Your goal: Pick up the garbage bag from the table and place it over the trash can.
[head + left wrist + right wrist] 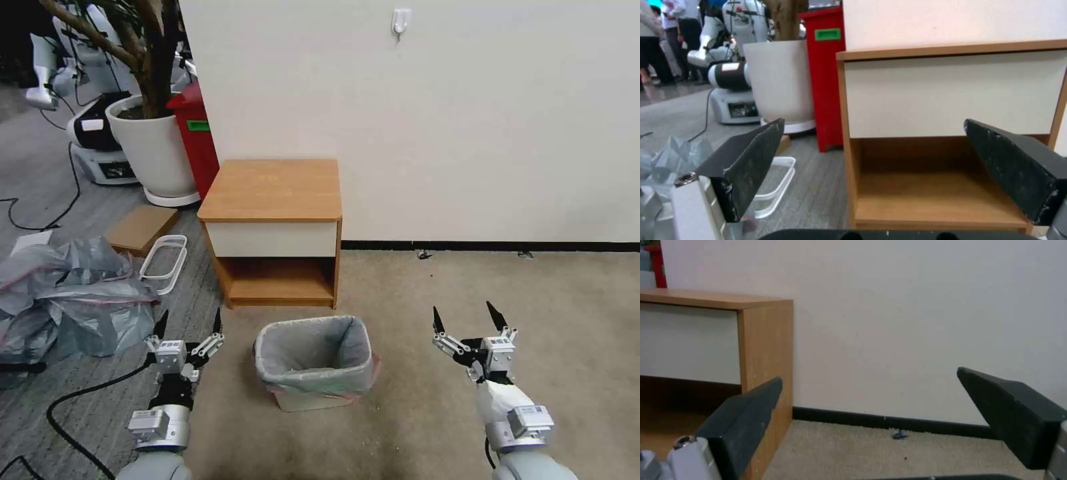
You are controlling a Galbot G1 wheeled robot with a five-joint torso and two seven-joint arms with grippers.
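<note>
Beige carpet holds the trash can [313, 363], long axis left-right, mouth up, garbage bag [293, 348] lining it before the tabletop [272, 190]. Left pincer [188, 325] and right pincer [469, 319] flank it, spread wide, holding nothing.

Left of the carpet — a heap of grey bags [70, 293], white planter [155, 147], red bin [200, 137].

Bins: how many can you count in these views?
2. The trash can, lined with the garbage bag, stands on the carpet before the table; a red bin stands behind the table's left corner, partly hidden.
</note>
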